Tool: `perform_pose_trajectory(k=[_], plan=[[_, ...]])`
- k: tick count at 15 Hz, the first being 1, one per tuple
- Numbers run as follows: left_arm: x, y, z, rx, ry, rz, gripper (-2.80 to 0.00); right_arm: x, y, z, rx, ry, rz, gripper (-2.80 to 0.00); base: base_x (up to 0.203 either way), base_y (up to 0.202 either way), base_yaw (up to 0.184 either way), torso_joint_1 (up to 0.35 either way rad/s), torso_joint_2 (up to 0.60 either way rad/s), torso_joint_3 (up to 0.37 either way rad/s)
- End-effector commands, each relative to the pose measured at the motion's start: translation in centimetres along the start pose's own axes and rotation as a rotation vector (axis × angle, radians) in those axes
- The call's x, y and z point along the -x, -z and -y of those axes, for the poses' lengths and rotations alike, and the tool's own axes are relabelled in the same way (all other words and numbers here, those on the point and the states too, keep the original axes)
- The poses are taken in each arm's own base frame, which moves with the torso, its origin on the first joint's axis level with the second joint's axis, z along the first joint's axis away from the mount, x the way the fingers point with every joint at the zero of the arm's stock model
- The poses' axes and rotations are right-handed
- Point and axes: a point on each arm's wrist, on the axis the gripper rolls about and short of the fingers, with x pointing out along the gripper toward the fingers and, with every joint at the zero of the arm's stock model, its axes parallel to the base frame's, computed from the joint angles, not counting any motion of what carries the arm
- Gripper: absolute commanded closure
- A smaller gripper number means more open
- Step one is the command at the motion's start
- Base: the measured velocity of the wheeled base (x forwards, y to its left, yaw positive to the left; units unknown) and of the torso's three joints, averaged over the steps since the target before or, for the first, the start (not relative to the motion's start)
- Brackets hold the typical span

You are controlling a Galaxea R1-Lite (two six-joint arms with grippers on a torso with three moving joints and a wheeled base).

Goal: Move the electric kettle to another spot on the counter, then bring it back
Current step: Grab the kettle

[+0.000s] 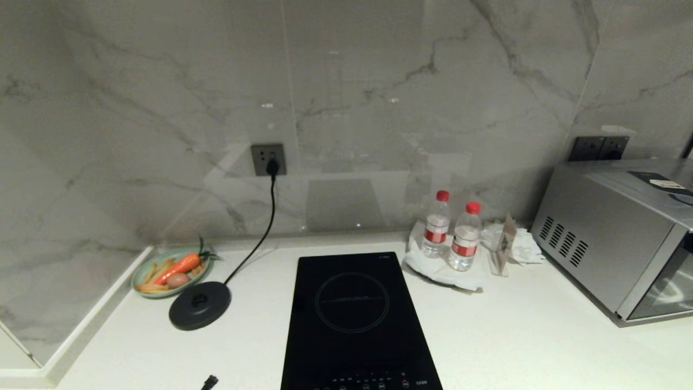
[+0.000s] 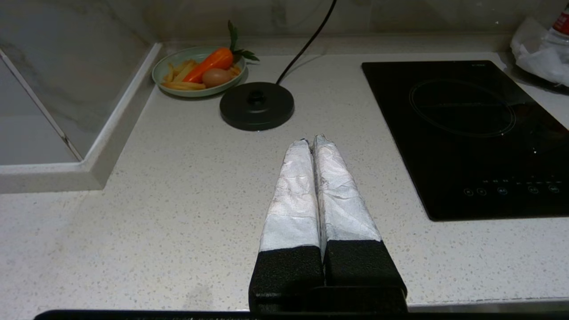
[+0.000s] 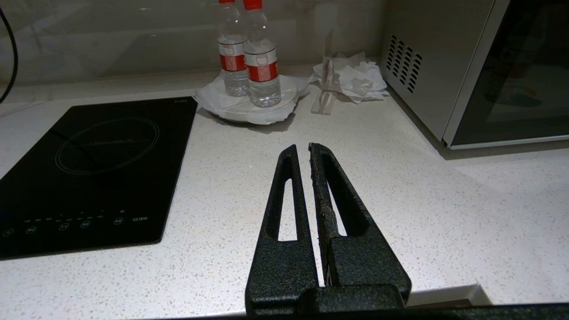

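Bare counter (image 1: 520, 336) is lying open right of the hob (image 1: 354, 319), while the power base (image 1: 199, 305), plate (image 1: 142, 277), bottles (image 1: 457, 235) and oven (image 1: 617, 238) are crowding the edges.

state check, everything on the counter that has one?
power base: bare, no kettle on it, cord plugged into wall socket
induction hob: nothing on it
water bottles: upright, red caps on
microwave: door shut
left gripper: shut, holding nothing
right gripper: shut, holding nothing
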Motion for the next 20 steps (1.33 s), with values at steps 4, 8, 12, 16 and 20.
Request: perform_pose_trajectory(k=[4,8,12,16,20], plan=[[-0.01,0.01,0.0,0.0,0.0,-0.002,0.0,0.0,0.0,0.0,0.001,-0.001,0.0,0.0,0.0,0.0,0.0,0.0,0.0,0.0],[-0.01,0.01,0.0,0.0,0.0,-0.002,0.0,0.0,0.0,0.0,0.001,0.0,0.0,0.0,-0.004,-0.002,0.096,0.002,0.01,0.004],[-0.01,0.01,0.0,0.0,0.0,-0.002,0.0,0.0,0.0,0.0,0.001,0.0,0.0,0.0,-0.002,-0.009,0.179,-0.001,0.01,0.006],[-0.01,0.01,0.0,0.0,0.0,-0.002,0.0,0.0,0.0,0.0,0.0,-0.001,0.0,0.0,-0.002,-0.007,0.176,0.0,0.01,0.008],[-0.01,0.01,0.0,0.0,0.0,-0.002,0.0,0.0,0.0,0.0,0.001,-0.001,0.0,0.0,-0.001,-0.008,0.176,-0.001,0.01,0.01]])
